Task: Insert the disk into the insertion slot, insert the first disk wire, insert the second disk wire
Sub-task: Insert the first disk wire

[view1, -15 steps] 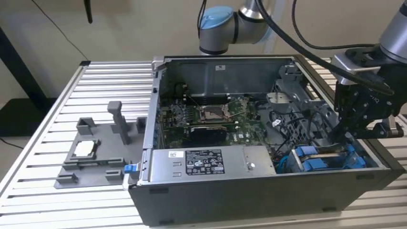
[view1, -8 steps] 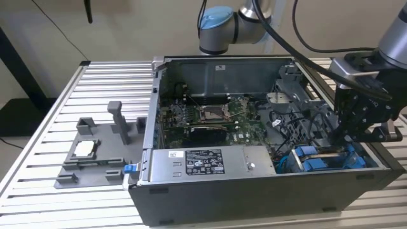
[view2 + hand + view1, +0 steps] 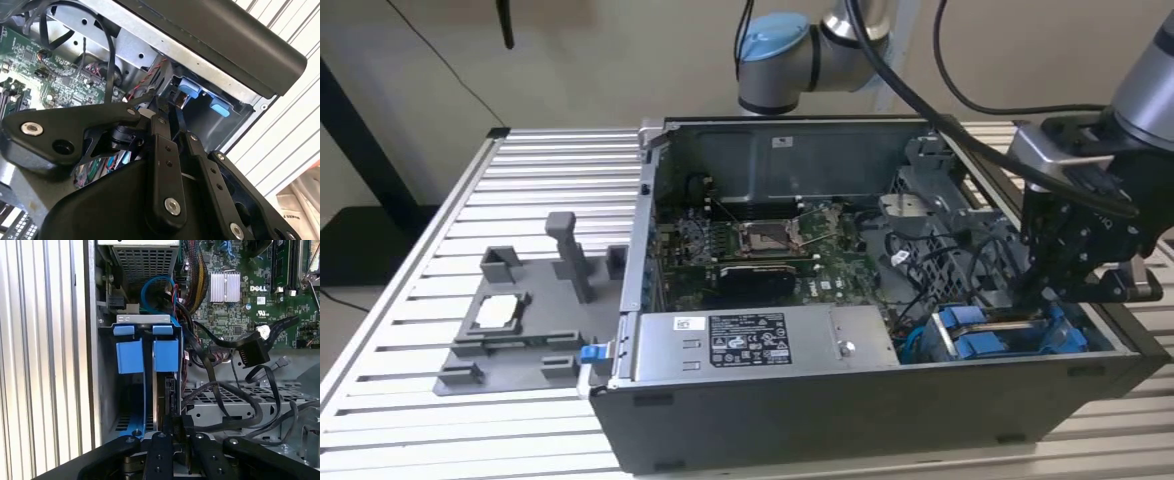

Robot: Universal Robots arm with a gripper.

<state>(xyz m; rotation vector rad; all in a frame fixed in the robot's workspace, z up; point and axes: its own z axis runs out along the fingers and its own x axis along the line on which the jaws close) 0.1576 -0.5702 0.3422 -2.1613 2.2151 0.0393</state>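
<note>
Clamping the black plug end of a disk wire, the black hand (image 3: pixel 174 421) is hanging over the dark grey sheet-metal insertion slot (image 3: pixel 106 390). The disk is sitting inside.

Open dark grey computer case (image 3: pixel 854 420) on slatted aluminium table (image 3: pixel 400 330), centre to exterior view's right. Inside: green motherboard (image 3: pixel 761 240) mid-case, silver box with white sticker (image 3: pixel 747 345) against near wall. Grey fixture plate (image 3: pixel 520 347) with upright posts at exterior view's left, apart from case. First wrist view: black cables (image 3: pixel 250 352) draped near finned heatsink (image 3: pixel 225 287).
</note>
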